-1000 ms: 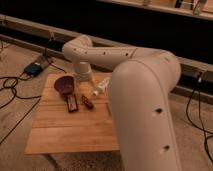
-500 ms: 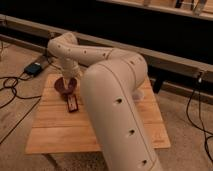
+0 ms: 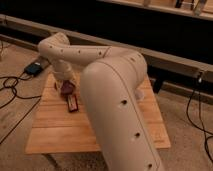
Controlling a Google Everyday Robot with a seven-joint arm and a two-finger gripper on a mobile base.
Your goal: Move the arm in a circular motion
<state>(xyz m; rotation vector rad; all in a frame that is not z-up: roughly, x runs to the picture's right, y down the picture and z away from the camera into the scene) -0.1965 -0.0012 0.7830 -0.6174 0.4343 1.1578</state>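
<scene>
arm [image 3: 112, 95]: bulky, rigid, probably heavy; nothing to grasp, sweep itself is task; gripper [image 3: 67, 82] low over table [image 3: 60, 135], bowl [image 3: 66, 88] just beneath, jaws part open

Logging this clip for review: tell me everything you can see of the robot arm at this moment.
The arm is cream-white, built of thick, smooth, rounded segments dotted with small dark screw holes; it looks like glossy plastic. Its big near segment rises from the bottom edge, bends at an elbow, and a thinner segment runs left, then turns down over the wooden table. The gripper hangs by a dark bowl at the table's far left; whether they touch is unclear.
</scene>
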